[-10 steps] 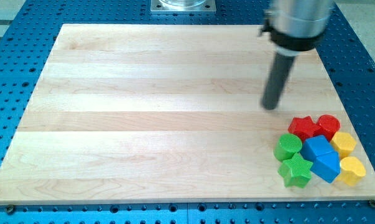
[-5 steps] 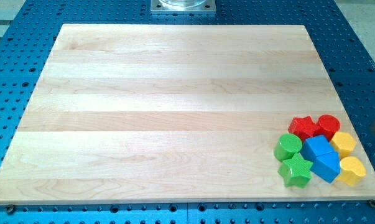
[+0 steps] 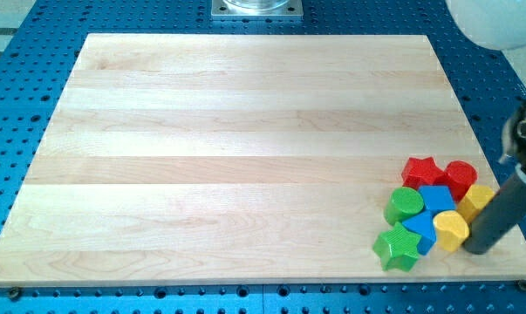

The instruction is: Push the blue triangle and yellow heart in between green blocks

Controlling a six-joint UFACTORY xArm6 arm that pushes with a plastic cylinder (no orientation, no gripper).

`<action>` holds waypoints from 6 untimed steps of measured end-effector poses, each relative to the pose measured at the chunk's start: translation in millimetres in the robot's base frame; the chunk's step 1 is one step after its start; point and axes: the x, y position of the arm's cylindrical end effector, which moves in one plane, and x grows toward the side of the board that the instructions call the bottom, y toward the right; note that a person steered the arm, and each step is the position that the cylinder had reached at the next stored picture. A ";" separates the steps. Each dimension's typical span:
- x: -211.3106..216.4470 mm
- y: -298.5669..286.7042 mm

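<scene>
1. My tip (image 3: 478, 250) sits at the near right corner of the wooden board (image 3: 245, 157). It is a bare dark rod with no jaws, so there is nothing to spread or pinch; it touches or nearly touches the right side of the yellow heart (image 3: 452, 229).
2. The yellow heart lies just right of the blue triangle (image 3: 419, 232), touching it.
3. The blue triangle sits between the green cylinder (image 3: 405, 204), on its far left, and the green star (image 3: 397, 249), on its near left, touching both as far as I can tell.
4. A blue cube (image 3: 436, 200) lies just beyond the triangle and heart, right of the green cylinder.
5. A second yellow block (image 3: 478, 199), shape unclear, sits right of the cube, partly hidden by the rod.
6. A red star (image 3: 422, 171) and a red cylinder (image 3: 460, 176) form the far row of the cluster.
</scene>
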 end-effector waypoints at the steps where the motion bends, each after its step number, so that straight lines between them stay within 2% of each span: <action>1: -5.6 -21.8; 3: -6.2 -52.4; 6: -6.2 -44.9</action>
